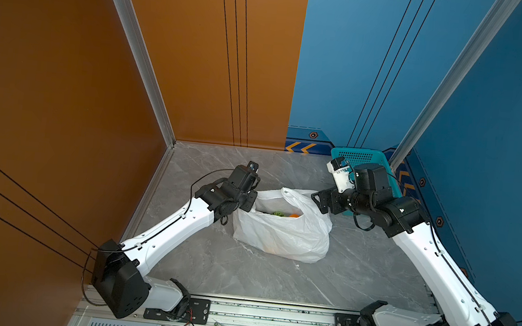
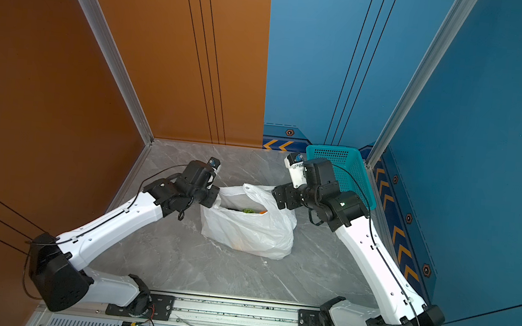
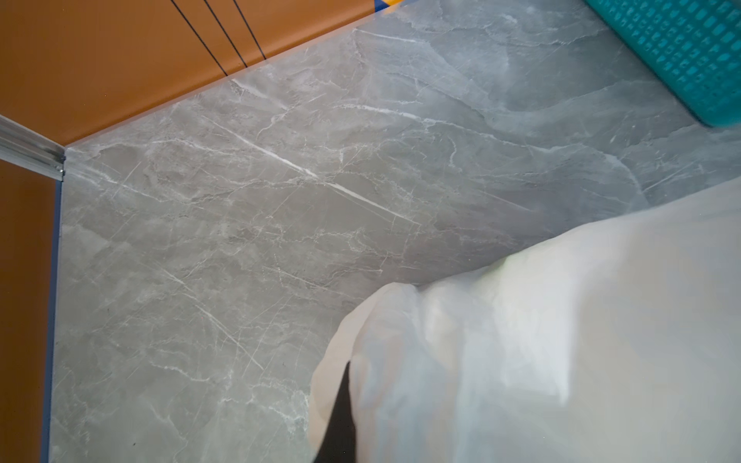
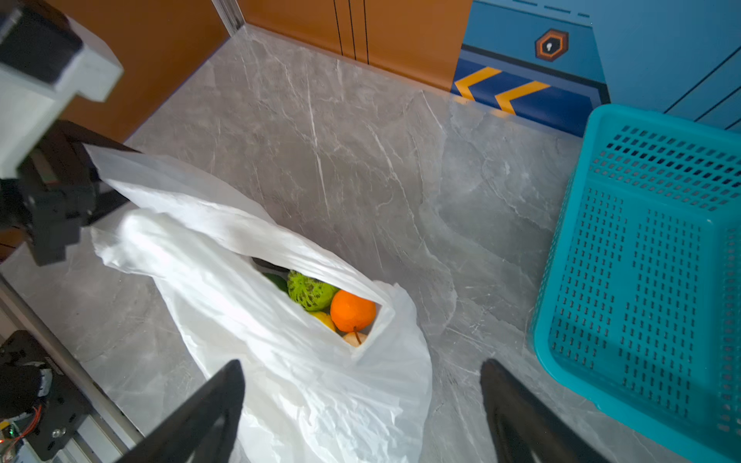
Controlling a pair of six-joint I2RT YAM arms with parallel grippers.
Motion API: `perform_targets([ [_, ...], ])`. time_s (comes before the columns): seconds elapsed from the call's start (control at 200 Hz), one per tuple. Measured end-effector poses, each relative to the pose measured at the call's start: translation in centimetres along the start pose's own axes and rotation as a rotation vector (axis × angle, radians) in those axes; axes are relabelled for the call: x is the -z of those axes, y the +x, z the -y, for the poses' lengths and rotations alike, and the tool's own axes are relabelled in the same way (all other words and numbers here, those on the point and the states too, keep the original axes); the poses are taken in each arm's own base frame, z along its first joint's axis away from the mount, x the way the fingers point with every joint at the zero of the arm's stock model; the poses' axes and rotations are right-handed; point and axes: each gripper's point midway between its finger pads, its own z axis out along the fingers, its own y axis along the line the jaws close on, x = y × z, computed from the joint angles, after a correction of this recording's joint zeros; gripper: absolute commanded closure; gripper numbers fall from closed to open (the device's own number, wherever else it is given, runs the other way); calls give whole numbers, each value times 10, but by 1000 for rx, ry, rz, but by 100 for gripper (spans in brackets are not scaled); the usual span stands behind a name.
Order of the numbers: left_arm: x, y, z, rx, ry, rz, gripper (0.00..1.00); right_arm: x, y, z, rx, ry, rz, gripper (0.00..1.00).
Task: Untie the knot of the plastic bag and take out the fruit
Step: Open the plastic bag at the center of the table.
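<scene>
The bag (image 1: 281,235) lies in the middle of the grey desk (image 1: 209,264), between the two arms. It is white and wrinkled, and its mouth stands open to the top.

The left tool (image 1: 250,204) is at the left end of the bag. Its jaws are together and clamped on the thin plastic of the bag's edge. In the right wrist view, a strip of the bag runs tight up to this tool (image 4: 100,200). In the left wrist view the white plastic fills the near corner and only a dark sliver of one finger (image 3: 341,421) shows beside it.

The right tool (image 4: 361,362) hangs over the right end of the bag with its jaws wide apart and nothing between them. I cannot tell if it touches the plastic.

The fruit is inside the bag, seen through the mouth. There is a bumpy green one (image 4: 310,294), an orange one (image 4: 353,310) touching it, a yellow one (image 4: 324,320) under them, and a pale one with a stem (image 4: 355,338). In both top views only the green and orange ones show.

A teal basket (image 1: 362,156) stands at the far right corner of the desk, apart from the bag.
</scene>
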Motion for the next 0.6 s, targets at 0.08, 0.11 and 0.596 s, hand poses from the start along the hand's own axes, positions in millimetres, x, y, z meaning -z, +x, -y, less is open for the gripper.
perform_targets([
  [0.08, 2, -3, 6, -3, 20, 15, 98, -7, -10, -14, 62, -38, -3, 0],
  [0.11, 3, -5, 7, -2, 27, 24, 99, -13, -10, -20, 89, -54, -16, 0],
  [0.596, 35, -37, 27, 11, 130, 193, 100, -86, -9, -79, 419, -98, -141, 0],
])
